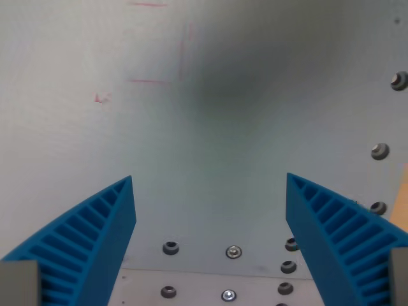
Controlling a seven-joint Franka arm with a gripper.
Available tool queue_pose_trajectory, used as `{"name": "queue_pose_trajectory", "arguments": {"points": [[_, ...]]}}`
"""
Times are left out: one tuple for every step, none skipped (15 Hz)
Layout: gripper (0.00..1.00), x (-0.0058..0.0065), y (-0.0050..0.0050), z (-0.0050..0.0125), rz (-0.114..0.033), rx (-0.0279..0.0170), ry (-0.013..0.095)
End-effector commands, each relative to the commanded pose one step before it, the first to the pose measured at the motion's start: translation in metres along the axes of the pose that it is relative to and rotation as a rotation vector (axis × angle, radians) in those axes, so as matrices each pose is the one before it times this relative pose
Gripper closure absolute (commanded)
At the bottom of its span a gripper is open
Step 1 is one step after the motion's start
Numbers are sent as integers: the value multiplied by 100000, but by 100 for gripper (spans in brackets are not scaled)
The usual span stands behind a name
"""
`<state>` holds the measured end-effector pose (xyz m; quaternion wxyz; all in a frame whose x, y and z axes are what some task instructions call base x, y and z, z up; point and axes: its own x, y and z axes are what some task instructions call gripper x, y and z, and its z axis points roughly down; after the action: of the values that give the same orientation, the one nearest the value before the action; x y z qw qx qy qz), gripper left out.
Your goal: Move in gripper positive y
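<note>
Gripper (209, 182): nearest the lens; two blue ribbed fingers (95, 245) rise from the bottom corners, tips leaning inward. Jaws stand wide apart with nothing between them, touching nothing.
Surface (210, 140): pale grey-white panel fills almost the whole wrist view, bare under the fingertips. A soft dark shadow sits above centre.
Lower strip (197, 287): lighter band along the bottom edge between the fingers, meeting the panel at a seam.
Tan patch (401, 204): sliver at the wrist view's right edge; too little shows to say what it is.
Red marks (156, 80): faint thin lines at upper left, roughly a partial rectangle; a small red scribble lies apart to their left.
Screws (234, 252): small metal heads in two rows near the seam, more running up the right edge.
</note>
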<state>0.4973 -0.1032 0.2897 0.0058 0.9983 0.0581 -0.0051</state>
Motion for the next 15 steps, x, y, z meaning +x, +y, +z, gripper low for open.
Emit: {"name": "queue_pose_trajectory", "arguments": {"points": [[0, 706, 1621, -95, -1150, 680, -290], [0, 0, 500, 0, 0, 0, 0], [0, 0, 500, 0, 0, 0, 0], [0, 0, 500, 0, 0, 0, 0], [0, 0, 500, 0, 0, 0, 0], [0, 0, 500, 0, 0, 0, 0], [0, 0, 500, 0, 0, 0, 0], [0, 0, 500, 0, 0, 0, 0], [0, 0, 500, 0, 0, 0, 0], [0, 0, 500, 0, 0, 0, 0], [0, 0, 500, 0, 0, 0, 0], [0, 0, 500, 0, 0, 0, 0], [0, 0, 500, 0, 0, 0, 0], [0, 0, 500, 0, 0, 0, 0], [0, 0, 500, 0, 0, 0, 0]]}}
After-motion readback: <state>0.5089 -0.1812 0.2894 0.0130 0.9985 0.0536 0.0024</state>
